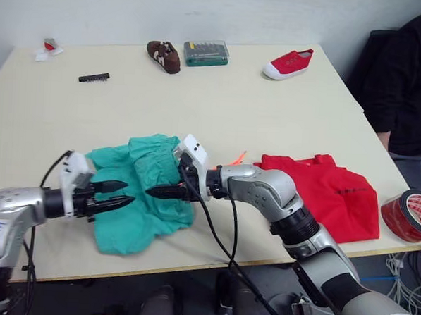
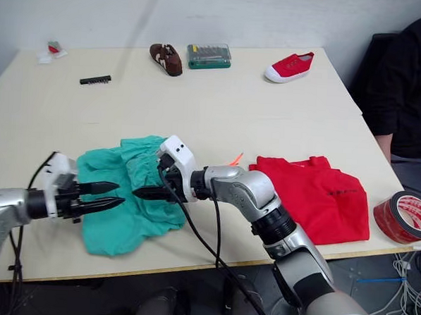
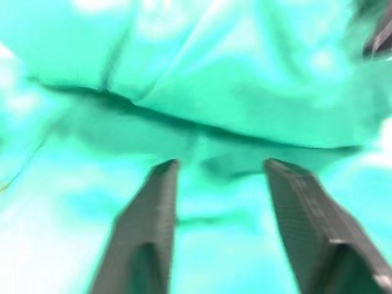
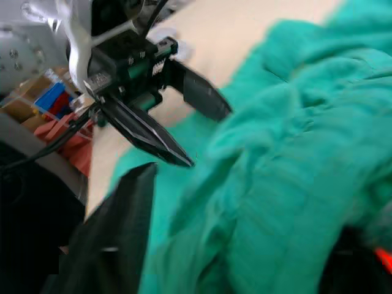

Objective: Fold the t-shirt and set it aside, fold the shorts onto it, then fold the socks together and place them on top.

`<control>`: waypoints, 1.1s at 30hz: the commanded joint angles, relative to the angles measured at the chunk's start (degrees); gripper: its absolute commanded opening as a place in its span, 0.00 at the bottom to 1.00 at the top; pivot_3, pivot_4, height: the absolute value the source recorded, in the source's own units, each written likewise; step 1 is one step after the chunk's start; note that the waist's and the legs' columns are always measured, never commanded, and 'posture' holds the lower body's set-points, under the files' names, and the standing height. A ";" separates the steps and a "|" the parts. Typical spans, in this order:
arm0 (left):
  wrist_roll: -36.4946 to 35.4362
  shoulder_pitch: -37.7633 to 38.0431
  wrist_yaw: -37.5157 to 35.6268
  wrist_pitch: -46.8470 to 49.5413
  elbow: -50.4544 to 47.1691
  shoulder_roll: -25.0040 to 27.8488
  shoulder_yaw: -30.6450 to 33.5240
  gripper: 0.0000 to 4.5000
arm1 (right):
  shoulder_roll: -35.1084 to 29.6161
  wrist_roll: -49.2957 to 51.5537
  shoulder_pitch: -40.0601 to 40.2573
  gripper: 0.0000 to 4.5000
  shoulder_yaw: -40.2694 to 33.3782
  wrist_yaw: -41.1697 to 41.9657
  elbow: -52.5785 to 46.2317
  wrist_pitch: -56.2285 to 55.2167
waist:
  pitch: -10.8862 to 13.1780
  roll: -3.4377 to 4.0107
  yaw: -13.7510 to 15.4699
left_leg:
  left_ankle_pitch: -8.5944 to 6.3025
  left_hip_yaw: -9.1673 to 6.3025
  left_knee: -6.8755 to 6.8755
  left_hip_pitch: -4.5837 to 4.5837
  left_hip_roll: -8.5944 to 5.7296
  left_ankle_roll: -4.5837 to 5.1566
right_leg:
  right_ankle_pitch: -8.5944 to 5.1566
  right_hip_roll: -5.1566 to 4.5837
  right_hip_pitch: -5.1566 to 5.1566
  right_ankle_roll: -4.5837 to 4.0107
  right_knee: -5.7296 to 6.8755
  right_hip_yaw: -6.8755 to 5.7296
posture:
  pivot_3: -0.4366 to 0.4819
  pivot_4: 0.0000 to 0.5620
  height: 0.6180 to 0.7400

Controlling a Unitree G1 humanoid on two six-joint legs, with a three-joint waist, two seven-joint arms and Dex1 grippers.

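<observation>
On worktop (image 1: 220,116), red t-shirt (image 1: 329,192) folded aside; shorts (image 1: 134,196) step underway. Left claw (image 1: 120,195) released, right claw (image 1: 159,191) half open, ungripped. Next: pinch shorts edge.

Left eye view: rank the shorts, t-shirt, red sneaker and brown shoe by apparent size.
Shorts and t-shirt look about alike, largest, and nearer the camera. Then the red sneaker. Smallest is the brown shoe; both shoes lie at the far edge, so may look smaller.

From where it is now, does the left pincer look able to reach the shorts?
Probably yes: the left pincer is open and already hovers over the shorts, with nothing between them.
</observation>
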 commanded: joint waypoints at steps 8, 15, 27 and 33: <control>-2.81 -9.16 4.84 2.65 6.52 4.40 7.07 0.90 | 7.03 0.65 -1.94 0.89 -4.35 10.65 -1.50 -3.49 | 0.00 0.01 0.56 | -0.08 -0.06 -0.02 0.06 0.01 -0.21 | -0.03 0.01 -0.03 -0.09 0.16 -0.02 | 0.48 0.27 1.00; -10.95 -21.59 5.14 9.40 9.06 4.98 7.42 0.90 | 4.15 1.30 -0.61 0.89 -9.47 11.30 -4.94 -2.54 | 0.01 -0.05 0.08 | -0.10 0.01 -0.07 -0.03 0.00 -0.23 | -0.04 0.05 -0.07 -0.11 0.23 -0.02 | 0.48 0.27 1.00; -12.39 -31.87 1.23 10.34 4.54 3.51 -6.72 0.48 | -0.26 0.60 5.82 0.74 -11.96 8.42 -9.01 0.07 | 0.03 -0.09 -0.26 | -0.04 0.29 -0.11 0.19 0.04 -0.32 | -0.04 0.21 -0.05 -0.10 0.35 0.22 | 0.48 0.27 1.00; -0.83 -22.18 -5.90 -1.60 4.11 9.15 -14.89 0.05 | 0.21 -8.71 5.35 0.28 -6.79 8.96 -5.92 -8.67 | 0.07 -0.13 -0.14 | 0.10 0.38 -0.27 0.29 0.10 -0.58 | -0.22 0.28 -0.21 -0.41 0.33 0.29 | 0.48 0.27 1.00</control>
